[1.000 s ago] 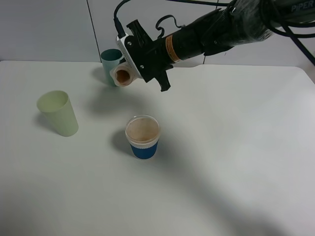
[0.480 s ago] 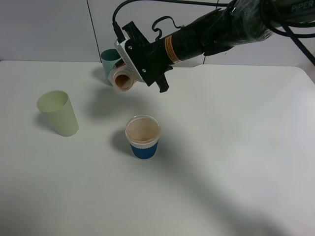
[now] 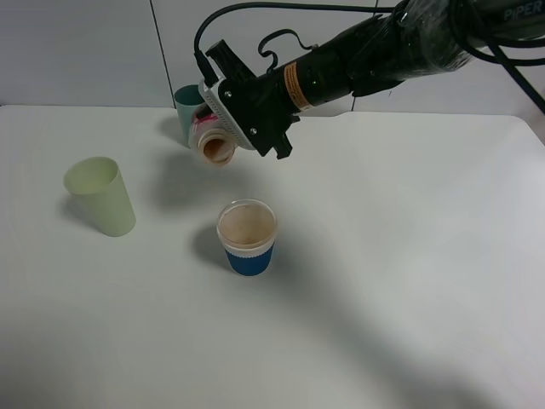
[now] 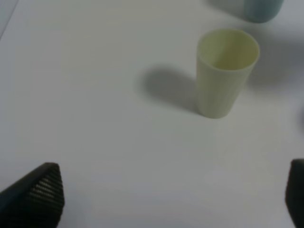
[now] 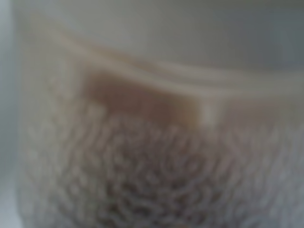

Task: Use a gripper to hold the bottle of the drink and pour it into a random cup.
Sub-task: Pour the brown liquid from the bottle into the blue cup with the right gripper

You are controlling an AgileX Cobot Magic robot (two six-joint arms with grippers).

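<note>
On counter (image 3: 409, 256), cup (image 3: 247, 239) at frame centre, tall tumbler (image 3: 100, 196) at left, second tumbler (image 3: 186, 98) upper centre, bottle (image 3: 213, 146) overhead between it and cup.

Robot test lab: plain white bench (image 3: 409, 256), grey wall panels (image 3: 77, 51), cabled black robot arm (image 3: 383, 51).

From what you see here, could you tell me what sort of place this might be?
Likely a robotics lab bench: a plain white table, a cabled black robot arm holding a bottle, and a blue-sleeved cup on it.
</note>
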